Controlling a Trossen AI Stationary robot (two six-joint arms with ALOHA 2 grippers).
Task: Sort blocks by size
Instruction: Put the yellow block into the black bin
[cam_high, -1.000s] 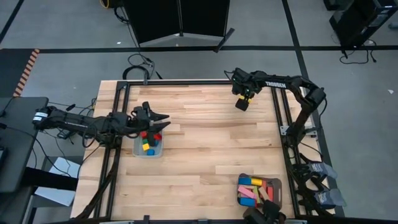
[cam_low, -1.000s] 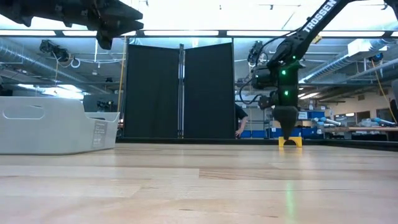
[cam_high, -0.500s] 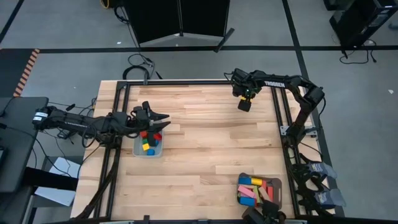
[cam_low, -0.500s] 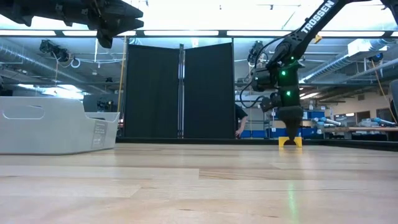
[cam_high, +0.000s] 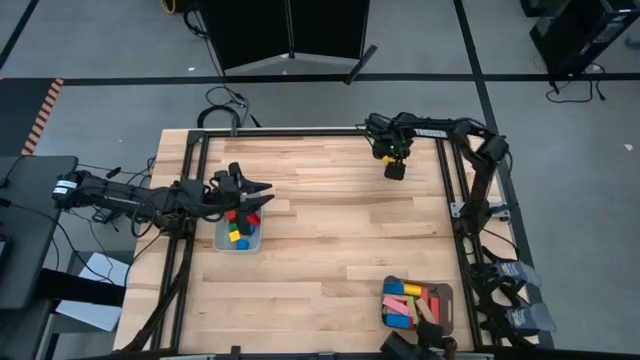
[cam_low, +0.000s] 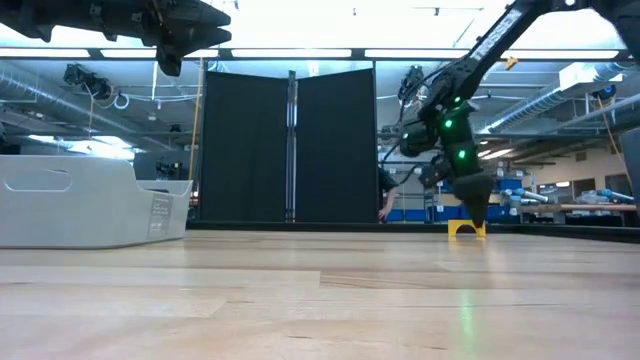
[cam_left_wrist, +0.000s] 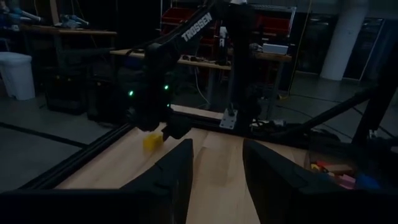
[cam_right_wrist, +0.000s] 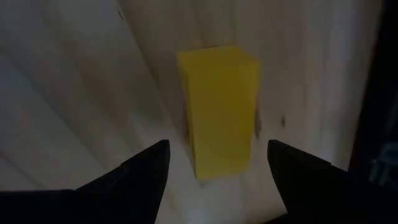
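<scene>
Tilting near the upper right of the high view over the last second, the right gripper (cam_high: 396, 170) now leans at a slant over the yellow block (cam_right_wrist: 219, 109) instead of pointing straight down as it did a second ago; the block has not moved and lies on the table (cam_high: 330, 240) near the top right edge. This looks like the approach step of a pick, so the block is not yet sorted. In the right wrist view the two fingers (cam_right_wrist: 143, 171) are spread wide, one on each side of the block, apart from it, nothing held. The left gripper (cam_high: 250, 197) stays unchanged at mid left of the high view, hovering above the small tray (cam_high: 222, 243) of little cubes (cam_high: 236, 236), fingers parted and empty in its wrist view. The second tray (cam_high: 444, 296), lower right, holds the longer bars (cam_high: 402, 300). Next move likely needs a descent and closing on the yellow block, then carrying it to the lower right tray.
</scene>
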